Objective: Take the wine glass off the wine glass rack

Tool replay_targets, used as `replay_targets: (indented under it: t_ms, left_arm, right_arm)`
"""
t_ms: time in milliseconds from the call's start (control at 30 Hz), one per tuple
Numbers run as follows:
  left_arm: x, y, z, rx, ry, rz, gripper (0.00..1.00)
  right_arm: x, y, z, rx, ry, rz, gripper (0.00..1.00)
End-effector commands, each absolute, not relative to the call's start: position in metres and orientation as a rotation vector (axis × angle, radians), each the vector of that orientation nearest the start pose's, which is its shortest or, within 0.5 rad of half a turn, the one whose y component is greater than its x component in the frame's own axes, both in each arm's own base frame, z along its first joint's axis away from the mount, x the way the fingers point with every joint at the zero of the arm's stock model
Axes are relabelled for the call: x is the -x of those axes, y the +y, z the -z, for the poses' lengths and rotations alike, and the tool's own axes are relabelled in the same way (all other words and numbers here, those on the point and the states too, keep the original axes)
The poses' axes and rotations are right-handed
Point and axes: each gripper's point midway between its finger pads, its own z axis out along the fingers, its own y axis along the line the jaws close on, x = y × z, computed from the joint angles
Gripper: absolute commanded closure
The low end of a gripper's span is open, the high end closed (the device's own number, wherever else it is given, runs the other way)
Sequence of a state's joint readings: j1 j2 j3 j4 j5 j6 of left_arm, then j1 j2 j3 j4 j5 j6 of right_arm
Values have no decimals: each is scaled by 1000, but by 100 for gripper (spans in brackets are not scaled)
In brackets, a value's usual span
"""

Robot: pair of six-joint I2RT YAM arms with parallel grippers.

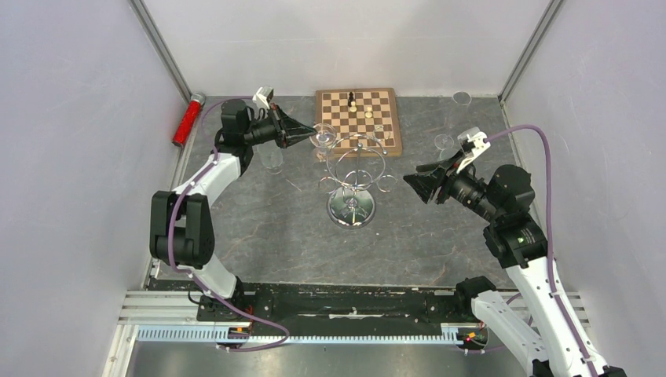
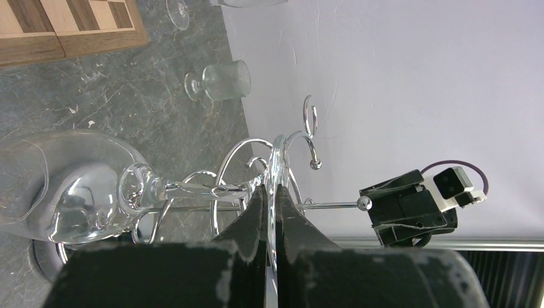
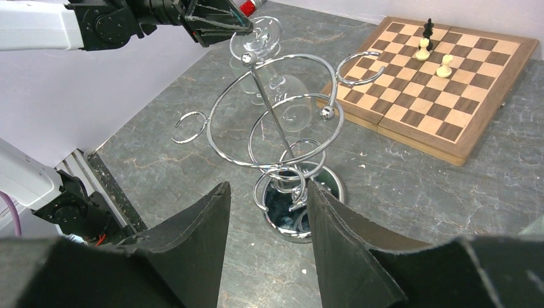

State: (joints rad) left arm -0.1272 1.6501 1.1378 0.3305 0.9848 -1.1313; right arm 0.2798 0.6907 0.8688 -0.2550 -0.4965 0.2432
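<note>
Wine glass (image 2: pixel 96 192) hanging bowl-down on the far-left side of the wine glass rack (image 1: pixel 351 208), which stands mid-table (image 1: pixel 267 228) just in front of the chessboard (image 1: pixel 377 129). The glass is clear and colourless, with a wide rounded bowl, a slim stem and a flat round foot on top. It is hard to pick out against the rack's bright chrome loops, central post and mirrored round base. The left gripper (image 2: pixel 271 199) is clamped narrowly on the rim of the foot, which the left wrist view shows edge-on between the two dark fingers. The stem appears to lie within or right beside one of the curled wire arms, so the glass looks not yet free of the rack. The right gripper (image 3: pixel 268 192) is about half open and holds nothing, hovering near the rack's right side and facing it. Handling, as judged: the glass is light, rigid, smooth and brittle. The stem is its weakest part, and the polished foot is prone to slip under a thin pinch. The foot's edge is the accessible hold here. The stem should probably slide out along the loop's opening without twisting, as scraping on the wire risks tipping the rack.
</note>
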Motion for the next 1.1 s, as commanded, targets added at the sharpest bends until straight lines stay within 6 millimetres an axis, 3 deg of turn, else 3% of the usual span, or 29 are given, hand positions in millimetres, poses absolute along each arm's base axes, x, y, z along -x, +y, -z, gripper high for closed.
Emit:
replay_targets:
  t_ms: [0, 367, 767, 1067]
  left_arm:
    - [-386, -213, -316, 86, 1902, 1702, 98]
    - [-400, -208, -314, 108, 1897, 1688, 98]
    - [-413, -202, -325, 102, 1863, 1679, 98]
    - [-399, -200, -348, 11, 1835, 1623, 98]
  right_arm:
    - [-231, 165, -339, 439, 1598, -800, 50]
    - [-231, 164, -339, 439, 1596, -794, 50]
    - [-231, 165, -337, 443, 1603, -795, 50]
    - [-227, 175, -340, 465, 1596, -871, 44]
